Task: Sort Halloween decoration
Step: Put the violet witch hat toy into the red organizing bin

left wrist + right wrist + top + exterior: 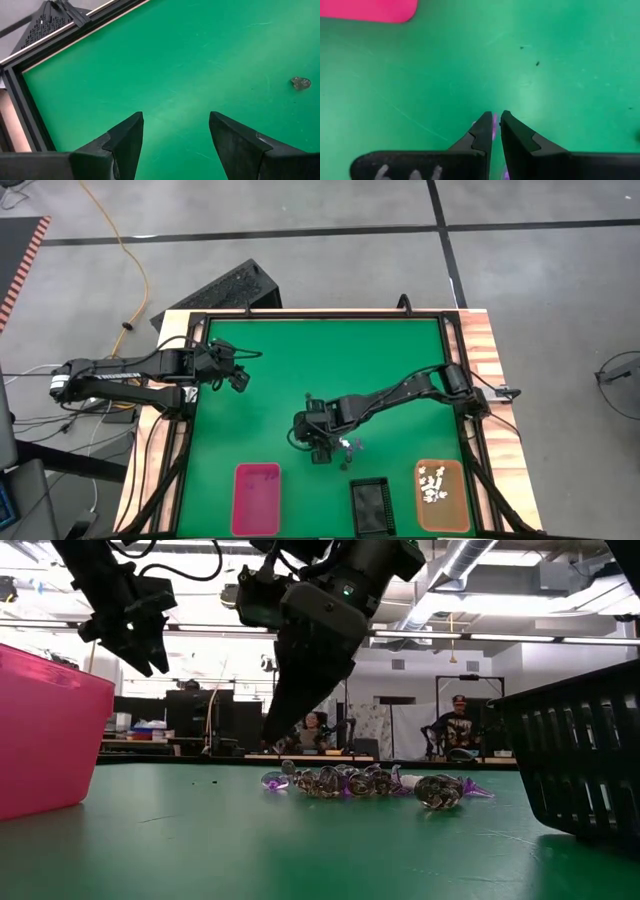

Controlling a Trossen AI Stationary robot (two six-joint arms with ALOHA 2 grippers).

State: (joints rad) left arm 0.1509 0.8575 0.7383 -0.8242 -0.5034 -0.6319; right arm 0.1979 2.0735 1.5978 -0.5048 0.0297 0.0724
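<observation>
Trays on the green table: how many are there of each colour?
Pink rectangular plastic tray: 1
Black rectangular slotted tray: 1
Orange rectangular tray with small white trinkets inside: 1
Total: 3 trays

Right gripper (496, 122) low mid-table, jaws nearly closed; left gripper (175, 131) raised, jaws apart.

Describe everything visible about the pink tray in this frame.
The pink tray is a rectangular, open-topped bin of bright, smooth plastic with rounded corners and raised walls. It sits flat on the green table mat near the front edge, at the left end of a row with a black tray and an orange tray. Its inside holds a few small purple pieces. Nothing touches it; the right end effector is over the mat, apart from it.
</observation>
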